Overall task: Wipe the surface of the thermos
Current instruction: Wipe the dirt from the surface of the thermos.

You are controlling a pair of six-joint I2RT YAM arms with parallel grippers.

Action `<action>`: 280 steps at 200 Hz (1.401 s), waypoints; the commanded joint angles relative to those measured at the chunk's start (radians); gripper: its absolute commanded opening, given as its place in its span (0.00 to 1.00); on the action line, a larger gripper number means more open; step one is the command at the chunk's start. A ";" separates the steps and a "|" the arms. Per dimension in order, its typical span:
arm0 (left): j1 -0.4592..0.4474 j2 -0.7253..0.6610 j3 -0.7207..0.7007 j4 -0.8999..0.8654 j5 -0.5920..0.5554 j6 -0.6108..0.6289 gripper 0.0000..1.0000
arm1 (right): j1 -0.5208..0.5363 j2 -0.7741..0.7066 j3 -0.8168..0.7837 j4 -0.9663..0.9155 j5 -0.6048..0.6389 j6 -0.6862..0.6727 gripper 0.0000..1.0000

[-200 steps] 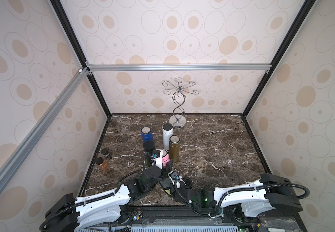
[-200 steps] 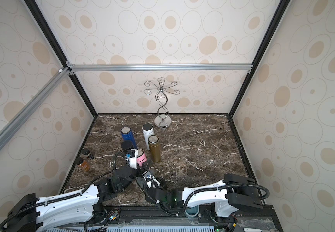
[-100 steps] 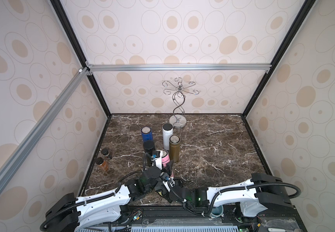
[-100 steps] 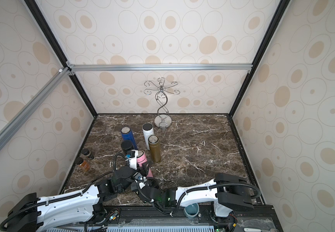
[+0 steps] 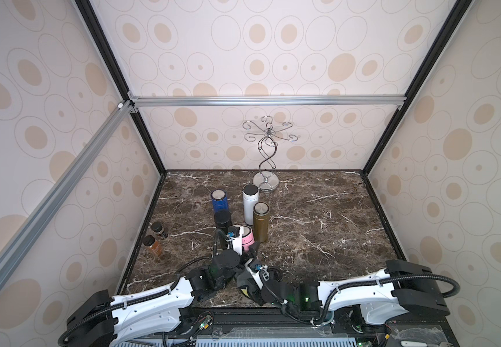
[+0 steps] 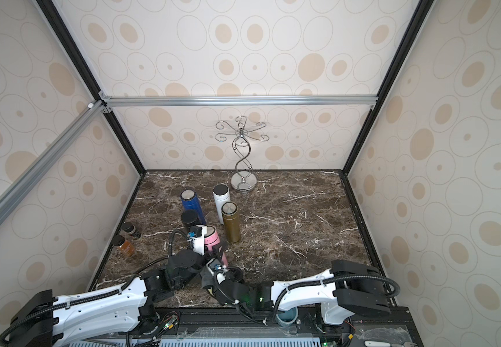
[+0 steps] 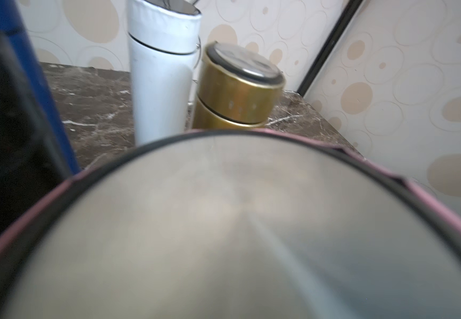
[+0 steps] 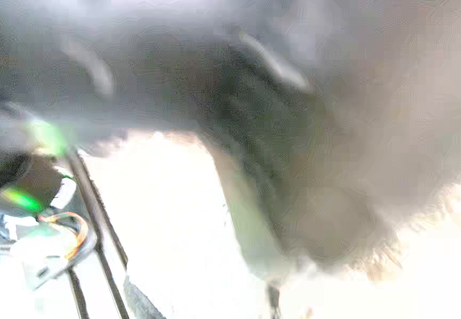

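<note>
The pink thermos [image 5: 248, 239], near the front of the marble table [image 5: 318, 228], is clamped by the left gripper [image 5: 238, 245], a dark cloth [image 5: 242, 278] is pinched by the right gripper [image 5: 252, 254] close beside it, and wiping is judged unfinished.

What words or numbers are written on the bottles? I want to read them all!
None can be read.
gold thermos: faint marks on its cap, too blurred.
pink thermos: nothing legible at this size.
white thermos, blue thermos, black thermos: no writing shows.
</note>
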State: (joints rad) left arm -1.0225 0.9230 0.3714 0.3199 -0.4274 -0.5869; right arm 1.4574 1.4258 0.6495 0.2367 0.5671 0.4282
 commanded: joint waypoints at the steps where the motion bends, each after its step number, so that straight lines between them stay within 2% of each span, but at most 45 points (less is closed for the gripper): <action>1: -0.006 -0.050 0.021 0.074 -0.024 -0.017 0.00 | -0.037 -0.032 -0.058 -0.168 0.143 0.138 0.00; 52: -0.005 -0.048 0.014 0.079 -0.009 -0.014 0.00 | -0.052 -0.089 -0.082 -0.169 0.169 0.125 0.00; 69: -0.005 -0.061 0.005 0.082 0.003 -0.014 0.00 | -0.072 -0.114 -0.086 -0.148 0.131 0.124 0.00; 86: -0.005 -0.089 -0.010 0.097 0.020 -0.015 0.00 | -0.116 -0.167 -0.125 -0.079 0.032 0.144 0.00; 114: -0.005 -0.148 -0.022 0.106 0.039 -0.015 0.00 | -0.241 -0.300 -0.245 0.105 -0.237 0.216 0.00; 137: -0.005 -0.169 -0.005 0.092 0.041 -0.005 0.00 | -0.307 -0.386 -0.271 0.094 -0.324 0.264 0.00; 161: -0.005 -0.182 -0.009 0.120 0.048 -0.001 0.00 | -0.411 -0.434 -0.344 0.189 -0.462 0.350 0.00; 177: -0.005 -0.182 -0.002 0.126 0.059 0.010 0.00 | -0.447 -0.456 -0.361 0.211 -0.512 0.378 0.00; 230: -0.005 -0.137 -0.025 0.141 0.142 0.134 0.00 | -0.449 -0.575 -0.090 -0.182 -0.414 0.191 0.00; 280: -0.010 -0.123 -0.088 0.249 0.255 0.289 0.00 | -0.449 -0.550 0.215 -0.408 -0.380 0.087 0.00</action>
State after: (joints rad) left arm -1.0252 0.8082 0.2855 0.4438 -0.2394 -0.4183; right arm 1.0142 0.8566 0.7506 -0.0154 0.1642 0.5793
